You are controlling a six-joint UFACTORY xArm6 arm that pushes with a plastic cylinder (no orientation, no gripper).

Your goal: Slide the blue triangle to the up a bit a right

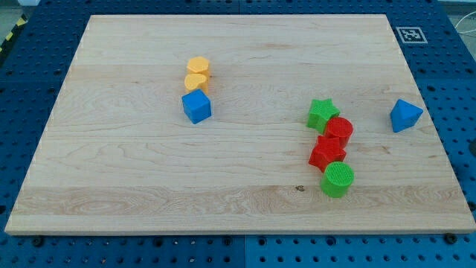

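Pale wooden board (223, 171) rests on blue pegboard (22, 97); blue triangle (405, 115) sits near its right edge. My tip is out of sight.

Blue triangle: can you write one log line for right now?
tip: not in view | blue triangle: near board's right edge, alone | green star: left of it, apart | task: push not yet done
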